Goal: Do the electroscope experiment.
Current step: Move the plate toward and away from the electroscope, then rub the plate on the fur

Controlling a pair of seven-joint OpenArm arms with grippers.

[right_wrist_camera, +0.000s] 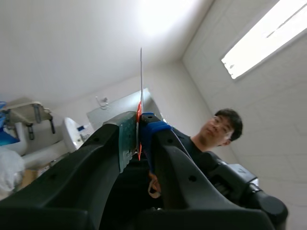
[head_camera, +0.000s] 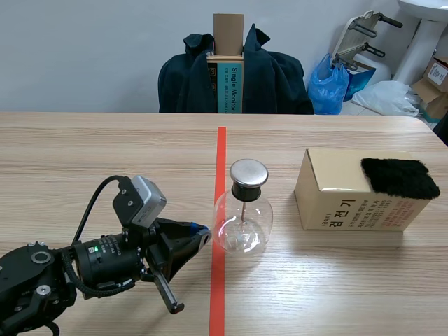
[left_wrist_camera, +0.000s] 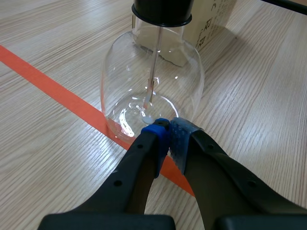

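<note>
Logging nearest first. Noting the left arm (head_camera: 42, 276) lying low over the near left part of the pale wood-grain desk (head_camera: 84, 154). Recording the left jaws as sitting fully shut, dotted blue pads (left_wrist_camera: 156, 143) pressing against each other and gripping nothing. Seeing the tips pointing at the foot of the clear round glass electroscope flask (left_wrist_camera: 152, 81), right at its base. Not being able to tell touching from just short of it.

Finding the flask standing upright near the middle of the desk, its left edge overlapping the orange-red tape line (head_camera: 220, 150). Noting a black stopper (left_wrist_camera: 162, 9) plugging the neck, a round silver metal cap (head_camera: 249, 171) topping it, and a thin metal rod (left_wrist_camera: 155, 52) hanging straight down inside.

Moving right, apart from the flask: noting a tan cardboard box (head_camera: 336, 192) lying on the desk and carrying a black fuzzy cloth pad (head_camera: 400, 177) on the right end of its top.

Recording the right jaws, not showing in the scene view, as pointing up toward a ceiling and clamping shut on a thin pale flat strip (right_wrist_camera: 141, 72). Seeing it edge-on, sticking up past the tips, with something orange-red showing at the clamp. Noting a person (right_wrist_camera: 218, 129) in dark clothes beyond them.

Looking past the desk's far edge: seeing a dark jacket (head_camera: 273, 80) draping a chair and a blue plastic bag (head_camera: 329, 84) beside it.
</note>
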